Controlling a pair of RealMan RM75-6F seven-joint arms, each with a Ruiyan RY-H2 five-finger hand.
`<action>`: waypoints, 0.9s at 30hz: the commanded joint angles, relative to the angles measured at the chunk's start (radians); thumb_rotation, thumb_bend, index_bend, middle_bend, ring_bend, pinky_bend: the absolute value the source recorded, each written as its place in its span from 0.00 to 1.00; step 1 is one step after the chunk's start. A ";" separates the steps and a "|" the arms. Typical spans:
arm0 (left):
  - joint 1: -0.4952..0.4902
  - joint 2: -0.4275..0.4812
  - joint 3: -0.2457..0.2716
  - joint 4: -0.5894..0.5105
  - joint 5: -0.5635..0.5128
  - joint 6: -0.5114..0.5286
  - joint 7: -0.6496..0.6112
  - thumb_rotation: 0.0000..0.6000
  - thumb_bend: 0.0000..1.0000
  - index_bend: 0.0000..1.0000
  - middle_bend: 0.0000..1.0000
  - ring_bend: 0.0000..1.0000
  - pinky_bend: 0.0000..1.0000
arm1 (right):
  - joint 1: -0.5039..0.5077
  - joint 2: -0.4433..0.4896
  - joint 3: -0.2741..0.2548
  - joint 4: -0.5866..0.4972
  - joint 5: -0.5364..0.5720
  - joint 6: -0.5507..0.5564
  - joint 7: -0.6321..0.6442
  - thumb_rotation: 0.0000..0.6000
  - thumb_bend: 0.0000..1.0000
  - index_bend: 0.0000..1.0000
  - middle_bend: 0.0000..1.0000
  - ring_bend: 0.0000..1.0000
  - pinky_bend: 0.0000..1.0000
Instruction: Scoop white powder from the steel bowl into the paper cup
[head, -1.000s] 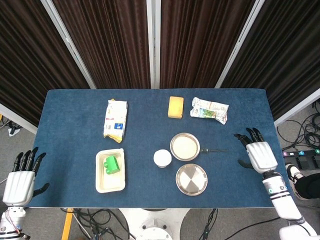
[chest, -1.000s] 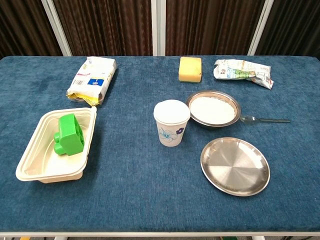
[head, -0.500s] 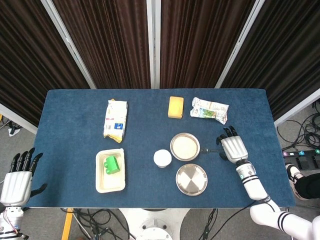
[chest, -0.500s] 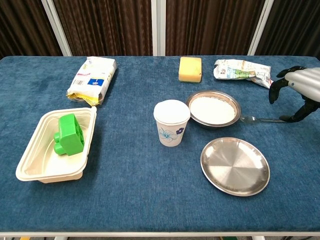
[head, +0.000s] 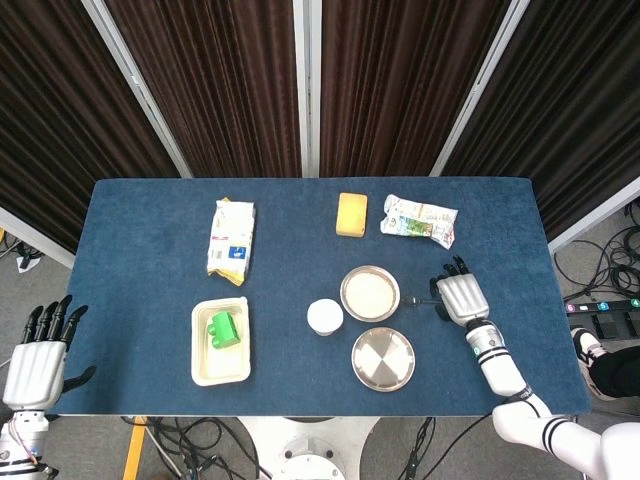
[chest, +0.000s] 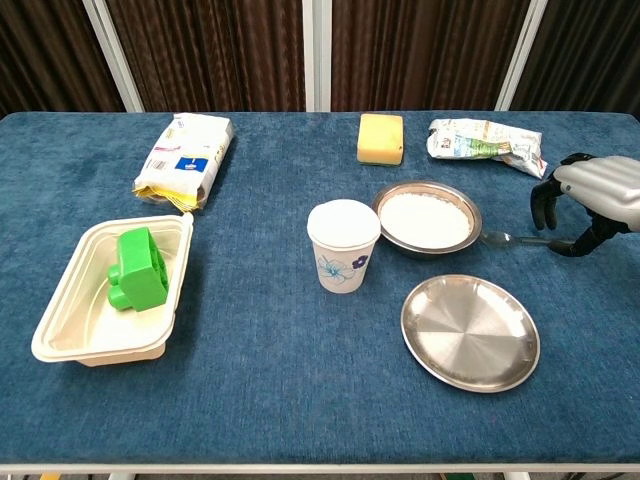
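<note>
Chest view shows our right hand (chest: 585, 200) has come in over the spoon (chest: 515, 239) handle beside the steel bowl (chest: 427, 220), fingers apart and grasping nothing, so pickup comes next.

Both views are bright and evenly lit from above — soft, diffuse light with no hard beams. Shadows on the blue table (chest: 260, 350) are faint, short smudges close under each object. The empty steel plate (chest: 470, 332) shows a mild radial sheen, without blown-out glare. Focus is sharp across both pictures, no motion blur. The dark curtains (head: 220, 80) hold their folds — the chest view shows slight wide-angle spread toward its edges.
</note>
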 joint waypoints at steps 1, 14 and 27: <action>0.000 -0.001 0.001 0.003 -0.002 -0.002 -0.002 1.00 0.04 0.18 0.12 0.05 0.03 | 0.006 -0.006 -0.003 0.008 0.002 -0.011 0.000 1.00 0.22 0.51 0.50 0.19 0.00; 0.003 -0.006 0.003 0.013 -0.008 -0.004 -0.010 1.00 0.04 0.18 0.12 0.05 0.03 | 0.015 -0.008 -0.002 0.013 0.017 -0.028 -0.006 1.00 0.27 0.51 0.52 0.21 0.00; 0.004 -0.009 0.004 0.021 -0.012 -0.006 -0.015 1.00 0.04 0.18 0.12 0.05 0.03 | 0.021 -0.019 -0.003 0.027 0.030 -0.043 -0.008 1.00 0.28 0.51 0.52 0.21 0.00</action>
